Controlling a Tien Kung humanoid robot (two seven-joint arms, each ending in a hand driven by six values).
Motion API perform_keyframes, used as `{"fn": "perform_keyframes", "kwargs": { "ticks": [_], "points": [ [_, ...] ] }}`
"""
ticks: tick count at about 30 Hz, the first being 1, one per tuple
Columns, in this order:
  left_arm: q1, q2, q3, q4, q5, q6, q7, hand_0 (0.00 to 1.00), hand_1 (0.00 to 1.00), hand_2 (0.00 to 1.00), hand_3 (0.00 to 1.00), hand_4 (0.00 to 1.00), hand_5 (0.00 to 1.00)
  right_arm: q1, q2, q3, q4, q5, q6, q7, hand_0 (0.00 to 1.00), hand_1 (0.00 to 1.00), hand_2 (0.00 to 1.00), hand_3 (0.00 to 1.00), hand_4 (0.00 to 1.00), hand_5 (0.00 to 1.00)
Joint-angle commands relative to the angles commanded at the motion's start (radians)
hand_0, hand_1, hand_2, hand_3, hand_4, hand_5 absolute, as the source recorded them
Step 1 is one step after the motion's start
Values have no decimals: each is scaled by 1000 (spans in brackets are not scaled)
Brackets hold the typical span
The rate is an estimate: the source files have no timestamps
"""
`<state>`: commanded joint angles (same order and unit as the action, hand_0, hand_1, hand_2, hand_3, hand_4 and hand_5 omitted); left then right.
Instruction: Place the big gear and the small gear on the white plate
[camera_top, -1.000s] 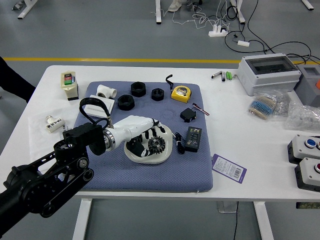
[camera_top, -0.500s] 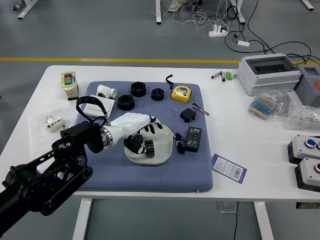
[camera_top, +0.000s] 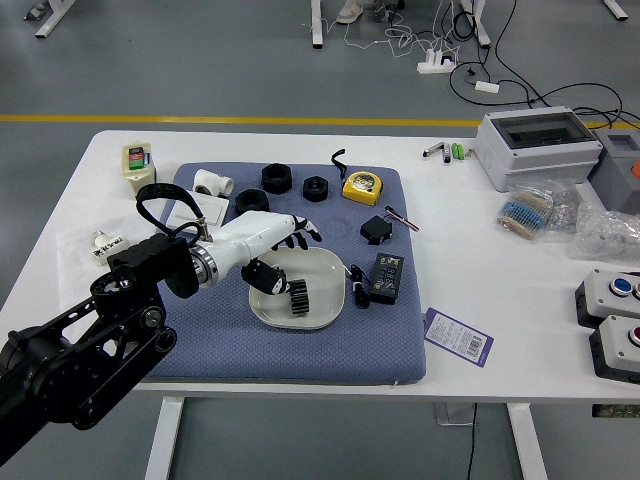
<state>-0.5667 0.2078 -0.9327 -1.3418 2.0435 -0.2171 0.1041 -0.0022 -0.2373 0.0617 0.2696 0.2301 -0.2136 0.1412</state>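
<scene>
My left hand (camera_top: 278, 258) reaches in from the left over the white plate (camera_top: 327, 300), fingers spread above its upper left part and thumb lower down. One dark toothed gear (camera_top: 299, 297) rests on the plate, its toothed side facing the camera, close to the thumb tip; whether they touch I cannot tell. The hand grasps nothing that I can see. No second gear shows, and whether this is the big or the small one is unclear.
Black rings (camera_top: 276, 178), a yellow tape measure (camera_top: 362, 187) and a black box (camera_top: 386, 277) lie on the blue mat (camera_top: 300, 368). Grey-white boxes stand at the right. A person's shoe (camera_top: 349, 12) shows on the floor beyond the table.
My left hand has drawn back up and left, away from the gear. The gear has turned from showing its round face to its toothed side. A dark shape at the left edge is gone.
</scene>
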Motion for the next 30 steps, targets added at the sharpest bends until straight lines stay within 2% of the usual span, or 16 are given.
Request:
{"fn": "perform_keyframes", "kwargs": {
  "ticks": [3, 4, 10, 11, 13, 17, 21, 26, 27, 28, 30],
  "points": [
    [4, 2, -21, -11, 2, 17, -6, 440, 639, 678, 777, 820, 7, 1, 0, 3, 0, 0, 0, 0, 618, 623, 725, 543, 757, 720],
    [6, 3, -27, -13, 2, 23, -7, 436, 583, 619, 747, 729, 4, 1, 0, 3, 0, -1, 0, 0, 618, 623, 724, 543, 757, 718],
    [25, 1, -86, -15, -33, 101, -4, 436, 583, 619, 747, 729, 4, 4, 0, 8, 0, -2, 0, 0, 618, 623, 724, 543, 757, 718],
    [28, 1, -92, -14, -37, 108, -4, 405, 528, 565, 617, 724, 152, 4, 0, 8, 0, -2, 0, 0, 617, 623, 724, 543, 757, 718],
    [50, -1, -137, -7, -59, 159, -9, 405, 528, 565, 617, 724, 152, 5, 1, 8, 0, -2, 1, 0, 617, 623, 724, 543, 757, 718],
    [72, -5, -180, 5, -60, 202, -13, 417, 523, 562, 609, 727, 182, 5, 0, 9, 0, -3, 1, 0, 619, 622, 724, 543, 756, 717],
    [127, -15, -262, 25, -85, 307, -38, 417, 523, 562, 609, 727, 182, 5, 1, 11, -1, -1, 0, 1, 619, 622, 724, 543, 756, 717],
    [163, -10, -313, 21, -110, 348, -51, 435, 524, 564, 610, 736, 193, 5, 1, 13, -2, -2, 0, 1, 618, 623, 724, 543, 756, 717],
    [179, -16, -336, 23, -140, 368, -56, 435, 524, 564, 610, 736, 193, 5, 2, 13, -2, -2, 0, 2, 618, 623, 724, 543, 756, 717],
    [187, -19, -351, 24, -171, 378, -58, 452, 548, 587, 619, 771, 313, 5, 2, 13, -2, -2, 0, 2, 618, 623, 724, 543, 756, 717],
    [209, -35, -383, 26, -247, 417, -69, 452, 548, 587, 619, 771, 313, 5, 2, 11, -2, -1, 0, 2, 618, 623, 724, 543, 756, 717]
  ]
}}
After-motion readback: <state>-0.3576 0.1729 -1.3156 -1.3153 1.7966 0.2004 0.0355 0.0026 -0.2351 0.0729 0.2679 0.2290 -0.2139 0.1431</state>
